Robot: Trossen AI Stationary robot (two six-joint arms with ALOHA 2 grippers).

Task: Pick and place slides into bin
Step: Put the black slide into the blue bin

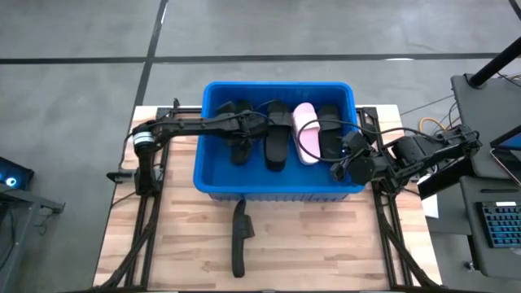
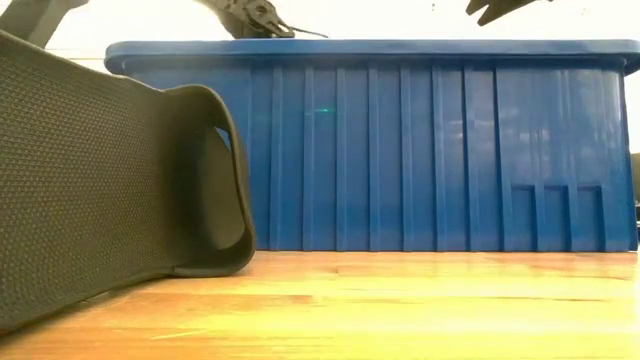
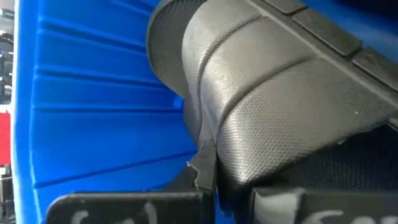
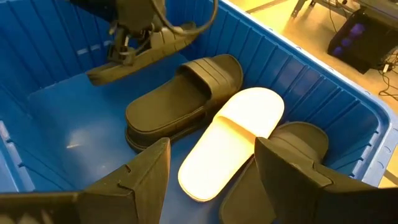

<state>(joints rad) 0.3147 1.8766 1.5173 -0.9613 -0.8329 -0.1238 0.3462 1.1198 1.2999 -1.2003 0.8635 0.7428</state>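
Over the bin [image 1: 213, 175] in the high view: left gripper [image 1: 241, 140] clamped on a black slide [image 1: 241, 149] at the left end, three more slides lying inside, one black slide [image 1: 239, 238] lying on the table, right gripper [image 1: 348, 167] spread and empty by the right rim. At table level: that lone sandal close up, blue wall behind. Through the wrists: strap pinched tight on the left; on the right, wide-spread fingers [image 4: 149, 174] above the pink slide [image 4: 231, 143] — risk of the hanging sandal dropping askew onto its neighbour, or of the arms' cables tangling.
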